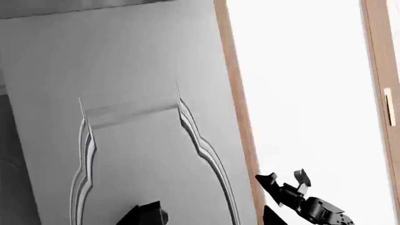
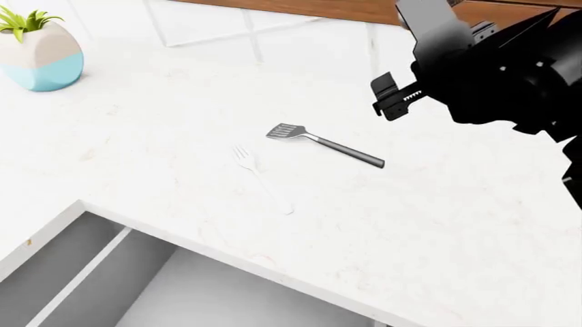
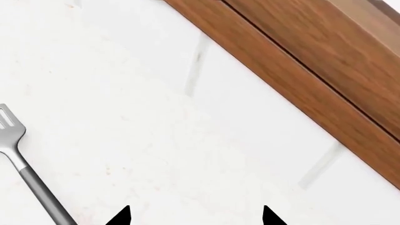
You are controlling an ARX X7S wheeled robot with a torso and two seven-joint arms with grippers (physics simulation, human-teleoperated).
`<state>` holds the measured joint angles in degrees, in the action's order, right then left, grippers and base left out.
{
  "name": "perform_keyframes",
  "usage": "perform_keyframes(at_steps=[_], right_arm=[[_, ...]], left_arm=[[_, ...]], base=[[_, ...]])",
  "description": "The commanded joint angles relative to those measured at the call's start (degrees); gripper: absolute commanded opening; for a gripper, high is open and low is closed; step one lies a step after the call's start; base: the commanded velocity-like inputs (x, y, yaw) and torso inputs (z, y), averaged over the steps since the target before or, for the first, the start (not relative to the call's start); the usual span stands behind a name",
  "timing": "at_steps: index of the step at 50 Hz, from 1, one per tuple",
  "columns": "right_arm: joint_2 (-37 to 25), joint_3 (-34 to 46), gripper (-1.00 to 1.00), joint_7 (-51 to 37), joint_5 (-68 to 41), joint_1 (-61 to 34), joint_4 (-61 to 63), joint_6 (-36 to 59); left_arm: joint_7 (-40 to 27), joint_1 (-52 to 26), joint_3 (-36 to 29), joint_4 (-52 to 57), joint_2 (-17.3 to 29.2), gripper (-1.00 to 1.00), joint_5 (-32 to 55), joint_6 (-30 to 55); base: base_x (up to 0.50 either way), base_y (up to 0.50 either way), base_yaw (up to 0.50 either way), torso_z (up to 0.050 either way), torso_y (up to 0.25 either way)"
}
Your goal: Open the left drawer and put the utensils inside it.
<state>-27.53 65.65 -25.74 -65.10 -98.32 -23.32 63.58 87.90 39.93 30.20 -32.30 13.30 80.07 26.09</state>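
The right gripper (image 2: pixel 393 101) is hovering open above the counter (image 2: pixel 454 225), nothing blocking its way down. One spatula (image 2: pixel 323 144) and one fork (image 2: pixel 262 178) are lying below-left of it, the left drawer (image 2: pixel 136 286) gaping open on the near side; one potted plant (image 2: pixel 38 46) is sitting far off. The left gripper (image 1: pixel 206 218) is open.

White marble-look countertop (image 2: pixel 182 122), faintly veined. Small potted plant (image 2: pixel 38 49) at its far left corner: rounded pot, white upper part, light-blue lower part, green spiky leaves. White tiled backsplash (image 2: pixel 272 27) with grey grout lines runs along the counter's far edge; a brown wood band (image 3: pixel 300 70) sits above the tiles. Left wrist view: light-grey cabinet door (image 1: pixel 137 140) with curved raised moulding, a tan wood strip (image 1: pixel 240 117) just beside it.
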Motion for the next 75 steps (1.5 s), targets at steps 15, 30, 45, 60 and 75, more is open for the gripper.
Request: perform_keyframes(at_steps=[15, 30, 45, 60, 75], right_arm=[[-0.7, -1.8, 1.0, 1.4, -2.4, -0.2, 0.8, 0.0], [-2.4, -1.6, 1.0, 13.7, -3.9, -0.5, -1.9, -1.9], [0.3, -8.9, 1.0, -0.9, -19.2, 1.3, 3.7, 6.5], [4.9, -11.7, 1.0, -13.3, -25.7, 4.7, 4.6, 5.0], [12.9, -8.8, 1.0, -12.1, -21.3, 7.7, 1.0, 0.1]], left_arm=[[2.1, 5.1, 35.4, 17.3, -10.3, 1.0, -3.4, 16.3], [2.1, 5.1, 30.3, 16.0, -9.3, 1.0, -3.9, 12.2], [2.1, 5.1, 26.0, 12.6, -7.9, 1.0, -3.9, 8.0], [2.1, 5.1, 24.5, 11.2, -7.4, 1.0, -3.8, 6.6], [2.1, 5.1, 22.7, 9.0, -6.4, 1.0, -3.0, 4.6]], base=[[0.0, 0.0, 0.0, 0.0, 0.0], [0.0, 0.0, 0.0, 0.0, 0.0], [0.0, 0.0, 0.0, 0.0, 0.0], [0.0, 0.0, 0.0, 0.0, 0.0], [0.0, 0.0, 0.0, 0.0, 0.0]])
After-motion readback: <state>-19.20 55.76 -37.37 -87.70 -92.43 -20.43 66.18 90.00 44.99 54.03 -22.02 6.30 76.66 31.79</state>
